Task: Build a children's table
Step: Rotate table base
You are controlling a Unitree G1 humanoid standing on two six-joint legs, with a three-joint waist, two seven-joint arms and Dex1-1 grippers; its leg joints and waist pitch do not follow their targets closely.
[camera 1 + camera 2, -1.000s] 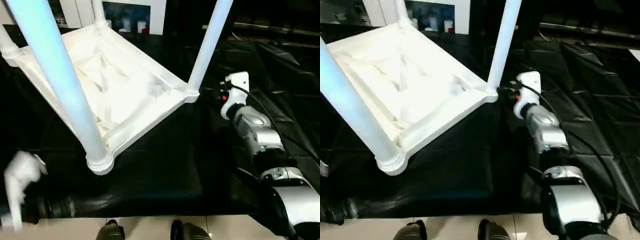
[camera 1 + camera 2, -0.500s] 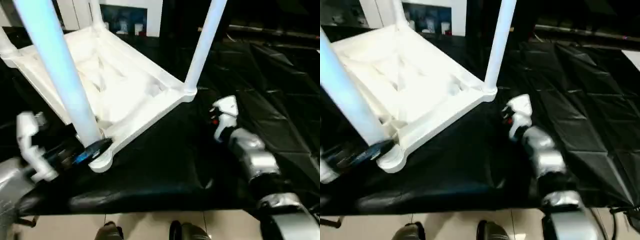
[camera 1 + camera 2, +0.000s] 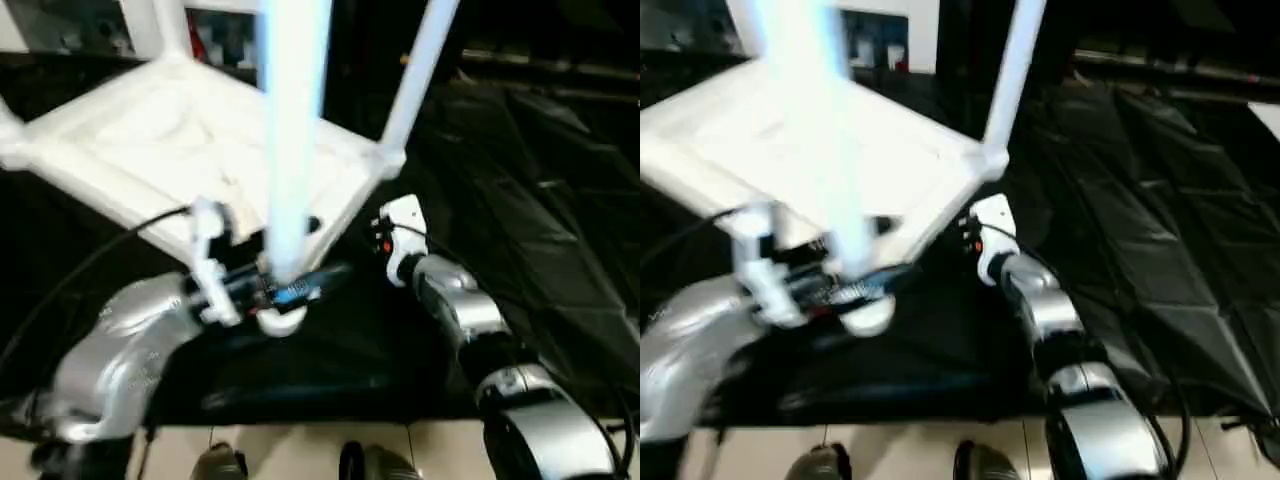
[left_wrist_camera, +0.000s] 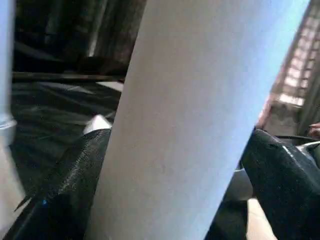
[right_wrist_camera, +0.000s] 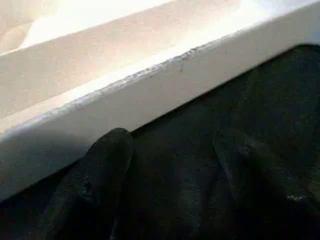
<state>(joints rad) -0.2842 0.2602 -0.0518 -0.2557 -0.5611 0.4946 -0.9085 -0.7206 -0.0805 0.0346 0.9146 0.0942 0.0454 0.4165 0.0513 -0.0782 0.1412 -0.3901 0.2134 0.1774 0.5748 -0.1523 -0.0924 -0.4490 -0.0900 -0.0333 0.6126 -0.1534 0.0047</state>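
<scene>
Straddling the near leg (image 3: 291, 150) with my left hand (image 3: 290, 290), fingers wide either side; my right hand (image 5: 175, 190) sits open by the upturned tabletop's (image 3: 150, 140) right edge.

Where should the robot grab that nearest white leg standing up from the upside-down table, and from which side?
Probably low on the nearest leg, just above its flared end in the corner socket of the tabletop. The tube is round and upright, so level jaws can straddle it from the side. The left gripper comes in that way from the robot's left, one finger on each side of the tube.
</scene>
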